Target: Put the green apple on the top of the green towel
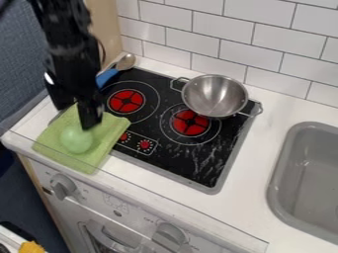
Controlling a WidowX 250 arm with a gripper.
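Arm, one, black [66, 54]: entered from the upper left and hung steeply downward over the stove's left side. Gripper, one, black [87, 117]: pointed down, its tip at the apple's upper edge; contact could not be told, nor whether it was spread or pressed together. Apple, one, green [76, 140]: lay on the towel. Towel, one, green [105, 151]: lay flat across the stove's [204, 174] front left corner and the counter [272, 141]. Pot, one, metal [214, 96]: sat at the stove's back right. Spoon, one, blue-handled [106, 76]: lay at the back left.
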